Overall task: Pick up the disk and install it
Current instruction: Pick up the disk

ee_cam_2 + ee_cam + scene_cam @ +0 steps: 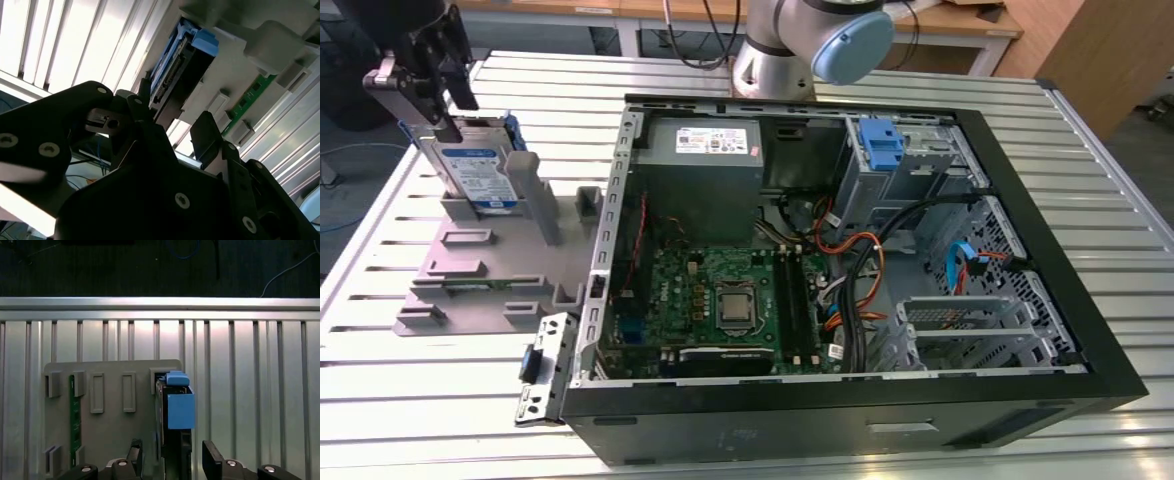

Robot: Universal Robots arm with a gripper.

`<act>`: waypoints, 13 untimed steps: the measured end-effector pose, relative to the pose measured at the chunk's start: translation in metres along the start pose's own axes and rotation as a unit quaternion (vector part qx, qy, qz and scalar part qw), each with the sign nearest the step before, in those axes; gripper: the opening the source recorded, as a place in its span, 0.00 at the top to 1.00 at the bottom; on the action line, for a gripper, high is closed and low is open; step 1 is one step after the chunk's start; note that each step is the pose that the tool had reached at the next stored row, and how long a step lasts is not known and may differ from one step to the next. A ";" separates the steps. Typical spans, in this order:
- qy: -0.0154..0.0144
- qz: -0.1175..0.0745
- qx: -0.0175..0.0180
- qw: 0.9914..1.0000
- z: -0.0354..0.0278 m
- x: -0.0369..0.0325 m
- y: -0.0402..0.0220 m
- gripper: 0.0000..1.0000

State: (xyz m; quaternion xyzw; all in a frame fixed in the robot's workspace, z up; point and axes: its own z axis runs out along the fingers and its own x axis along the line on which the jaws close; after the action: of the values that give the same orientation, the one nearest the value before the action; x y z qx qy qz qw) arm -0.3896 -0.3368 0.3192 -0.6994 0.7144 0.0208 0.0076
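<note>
Gripper [172, 452] open wide, gripping nothing. Fingers [211, 454] straddle disk [179, 410], gap each side. Disk directly beneath gripper, standing on edge in grey holder [110, 435], likely so flat faces can be clamped.

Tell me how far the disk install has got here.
Done: only the approach. The disk stands upright in the grey holder beside the computer case. In hand: the gripper straddles it, fingers open on either side. Left: the grasp, the lift and the whole install.
</note>
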 end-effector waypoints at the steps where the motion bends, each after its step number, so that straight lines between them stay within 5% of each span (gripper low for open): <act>1: 0.000 -0.001 0.001 1.000 0.0014 0.0001 0.0006 0.41; 8: -0.001 -0.005 0.008 1.000 0.0114 0.0006 0.0044 0.41; 13: -0.001 -0.018 0.007 1.000 0.0142 0.0006 0.0044 0.41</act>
State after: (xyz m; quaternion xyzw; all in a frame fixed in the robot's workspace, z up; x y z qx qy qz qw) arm -0.3942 -0.3368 0.3051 -0.7121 0.7018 0.0161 0.0135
